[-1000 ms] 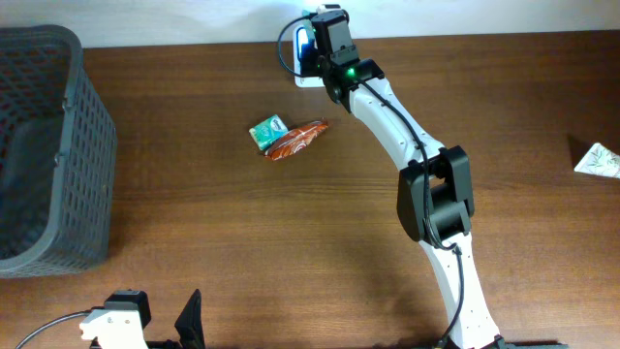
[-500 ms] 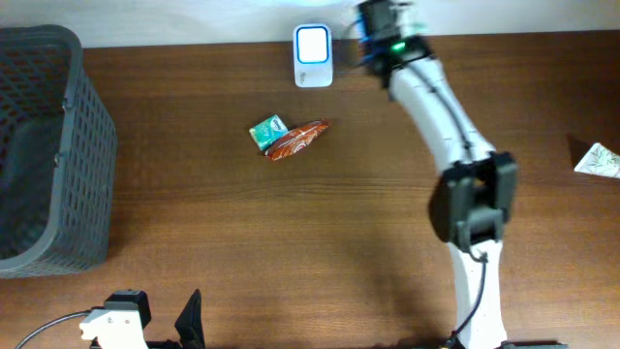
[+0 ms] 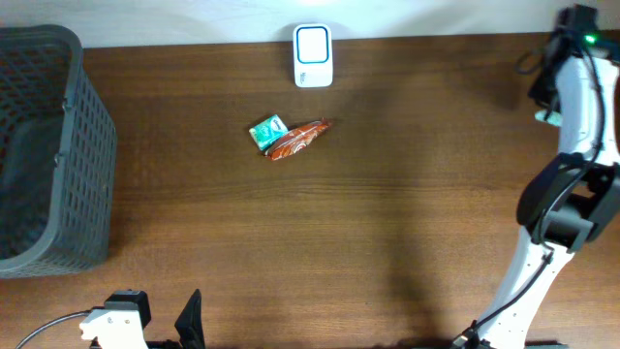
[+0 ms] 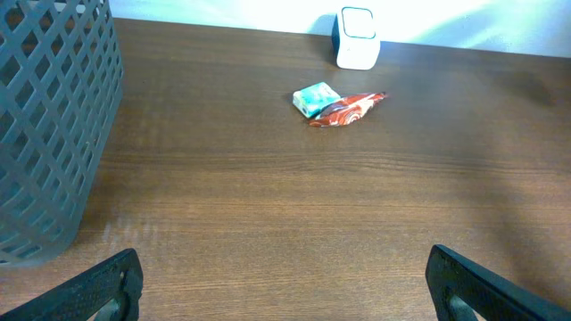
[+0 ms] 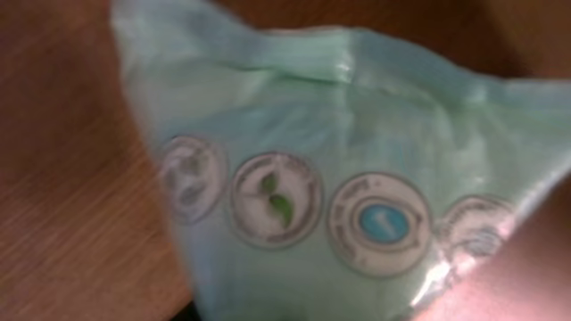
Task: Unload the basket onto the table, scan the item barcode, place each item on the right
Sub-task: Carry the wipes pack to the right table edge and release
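Note:
A pale green packet (image 5: 339, 178) printed with round icons fills the right wrist view, blurred and very close over the brown table; no fingers show there. From overhead a sliver of this packet (image 3: 545, 115) shows under my right gripper (image 3: 544, 97) at the far right, and its jaws are hidden. The white scanner (image 3: 313, 55) with a blue screen stands at the back centre. My left gripper (image 4: 294, 294) hangs open and holds nothing near the front edge.
A small teal packet (image 3: 267, 131) and a red-brown packet (image 3: 298, 139) lie touching in front of the scanner. A dark mesh basket (image 3: 48, 145) stands at the left edge. The right arm (image 3: 581, 145) rises along the right side.
My right arm has swung from the scanner across to the far right, carrying the pale green packet with it. The left gripper has not moved.

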`<state>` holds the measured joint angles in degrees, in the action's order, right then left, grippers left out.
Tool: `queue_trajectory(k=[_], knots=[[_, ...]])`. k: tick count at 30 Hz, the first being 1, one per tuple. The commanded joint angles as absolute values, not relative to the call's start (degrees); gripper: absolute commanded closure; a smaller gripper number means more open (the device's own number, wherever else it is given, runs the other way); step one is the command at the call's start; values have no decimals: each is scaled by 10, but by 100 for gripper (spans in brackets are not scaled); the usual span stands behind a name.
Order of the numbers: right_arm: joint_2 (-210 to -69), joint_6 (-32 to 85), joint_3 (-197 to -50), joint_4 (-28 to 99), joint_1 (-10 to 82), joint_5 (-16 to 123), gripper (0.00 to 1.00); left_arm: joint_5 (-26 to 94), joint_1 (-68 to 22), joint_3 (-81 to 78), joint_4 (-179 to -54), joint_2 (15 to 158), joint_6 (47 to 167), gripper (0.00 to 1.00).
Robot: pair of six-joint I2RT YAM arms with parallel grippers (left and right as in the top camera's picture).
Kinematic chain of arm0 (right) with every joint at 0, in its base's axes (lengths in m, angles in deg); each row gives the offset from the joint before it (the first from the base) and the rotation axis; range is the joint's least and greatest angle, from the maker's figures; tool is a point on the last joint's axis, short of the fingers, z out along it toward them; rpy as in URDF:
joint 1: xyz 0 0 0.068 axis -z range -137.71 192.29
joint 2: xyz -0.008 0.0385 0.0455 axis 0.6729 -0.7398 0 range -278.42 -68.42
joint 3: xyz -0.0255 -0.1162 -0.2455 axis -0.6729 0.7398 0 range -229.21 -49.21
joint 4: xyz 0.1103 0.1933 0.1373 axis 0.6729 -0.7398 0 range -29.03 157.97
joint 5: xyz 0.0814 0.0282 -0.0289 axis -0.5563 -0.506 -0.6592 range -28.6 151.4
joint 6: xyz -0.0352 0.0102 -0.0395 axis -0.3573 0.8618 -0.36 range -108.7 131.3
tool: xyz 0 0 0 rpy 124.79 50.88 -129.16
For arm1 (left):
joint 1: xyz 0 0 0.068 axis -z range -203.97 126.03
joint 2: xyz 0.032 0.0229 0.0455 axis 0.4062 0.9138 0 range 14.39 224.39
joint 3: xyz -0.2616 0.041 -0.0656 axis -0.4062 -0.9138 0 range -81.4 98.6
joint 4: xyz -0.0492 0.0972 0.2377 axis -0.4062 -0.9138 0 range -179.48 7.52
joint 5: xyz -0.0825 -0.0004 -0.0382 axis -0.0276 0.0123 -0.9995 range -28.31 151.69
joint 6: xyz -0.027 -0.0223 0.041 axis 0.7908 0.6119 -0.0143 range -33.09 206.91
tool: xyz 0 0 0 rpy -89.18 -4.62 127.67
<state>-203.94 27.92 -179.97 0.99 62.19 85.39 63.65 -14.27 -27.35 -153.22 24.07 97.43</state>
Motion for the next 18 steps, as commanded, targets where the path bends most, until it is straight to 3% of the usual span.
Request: queue_trajectory(k=[1,3,8,18], knots=[[-2066,283,-1803,11,651,754,15,641,-144,-275,-1531,237,976,1],[-2074,283,-1803,8,658,751,1,641,-144,-275,-1531,237,976,1],[-2081,283,-1803,6,655,725,1,641,-144,-275,-1531,237,976,1],[-2082,276,-1803,-22,577,399,1,641,-144,-275,-1531,237,976,1]])
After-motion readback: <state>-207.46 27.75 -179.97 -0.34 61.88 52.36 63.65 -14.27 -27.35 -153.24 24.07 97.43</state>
